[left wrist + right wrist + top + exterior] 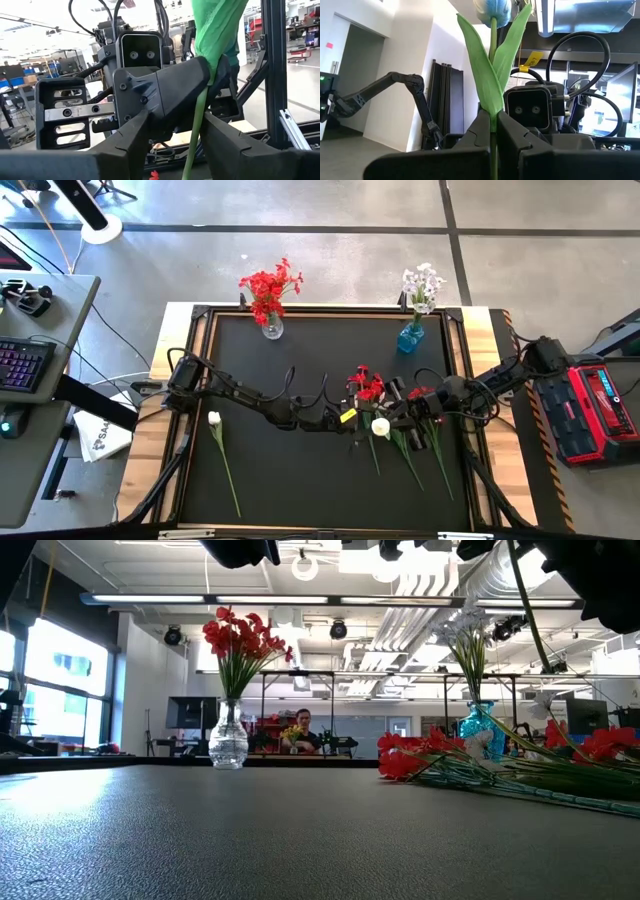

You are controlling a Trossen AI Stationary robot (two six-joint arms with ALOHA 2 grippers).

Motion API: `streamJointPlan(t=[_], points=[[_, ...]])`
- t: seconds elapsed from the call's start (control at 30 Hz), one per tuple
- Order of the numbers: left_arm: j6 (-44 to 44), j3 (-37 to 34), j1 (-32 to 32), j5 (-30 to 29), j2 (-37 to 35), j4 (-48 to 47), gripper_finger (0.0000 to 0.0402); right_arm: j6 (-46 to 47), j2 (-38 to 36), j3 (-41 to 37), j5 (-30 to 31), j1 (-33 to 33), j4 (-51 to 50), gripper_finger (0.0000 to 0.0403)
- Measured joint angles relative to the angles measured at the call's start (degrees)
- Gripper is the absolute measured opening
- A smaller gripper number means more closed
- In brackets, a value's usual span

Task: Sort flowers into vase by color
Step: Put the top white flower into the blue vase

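A white tulip [492, 10] with green leaves stands upright in my right gripper [493, 127], which is shut on its stem over the table's middle [393, 415]. My left gripper [358, 418] faces it from the table's left. It is open, with a finger on either side of the stem [196, 125] just below the right gripper, not touching. Red sprays [366, 385] lie on the table under the grippers, their stems pointing to the near edge. Another white flower [215, 418] lies near the left side. My right gripper pinches the tulip's stem at the base of its leaves [493, 116] between its two fingers, coming level from the table's right, across the stem. The flower is lifted clear and upright, head up, with the lower stem [530, 610] hanging below the fingers.
A clear vase with red flowers [268, 320] and a blue vase with white flowers [412, 335] stand at the table's far edge. The black mat [300, 480] has a raised frame. A person sits far off in the room [303, 730].
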Motion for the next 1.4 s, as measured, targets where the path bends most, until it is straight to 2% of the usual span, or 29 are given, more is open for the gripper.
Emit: streamJointPlan(t=[0.13,0.4,0.5,0.6,0.67,0.77,0.93,1.0,1.1,1.23,1.4], points=[[1.1,0.0,-0.1,-0.1,0.0,0.0,0.0115,0.0,0.0,0.0,-0.2,0.0,0.1,0.0],[2.4,-0.1,-0.1,-0.7,-0.1,-0.5,0.0019,0.0,-0.1,0.0,-0.4,0.1,0.2,0.0],[1.5,0.0,-0.4,0.3,-0.1,-1.9,0.0003,-0.6,-0.3,0.3,0.5,-0.2,0.1,0.0],[1.2,-0.2,-0.7,-2.0,0.2,-4.2,0.0,-0.6,-0.2,-0.1,0.6,-0.2,-2.8,0.0002],[0.9,-0.1,-1.0,-5.9,0.0,-5.0,0.0,-0.4,-1.6,0.1,1.3,-0.6,-5.0,0.001],[0.6,-0.1,-1.3,-9.8,0.0,-7.6,0.0,0.0,-4.4,0.3,4.2,-0.9,-12.7,0.0043],[-2.2,-0.4,-1.2,-18.5,0.0,-14.2,0.0,-0.2,-12.3,0.5,10.4,-0.9,-26.0,0.0125],[-3.2,-0.3,-1.2,-21.9,-0.1,-16.0,0.0,-0.2,-16.2,0.5,12.8,-0.9,-33.4,0.0152],[-5.0,-0.3,-0.7,-23.3,-0.1,-18.2,0.0,0.3,-21.7,2.5,16.0,-0.9,-47.1,0.0179],[-5.6,-0.3,-0.2,-24.1,-0.2,-18.4,0.0,0.3,-24.8,7.2,19.2,-0.8,-63.2,0.0181],[-5.6,-0.2,0.1,-24.4,-0.2,-18.3,0.0,0.0,-24.0,10.5,19.6,-0.8,-68.2,0.0151]])
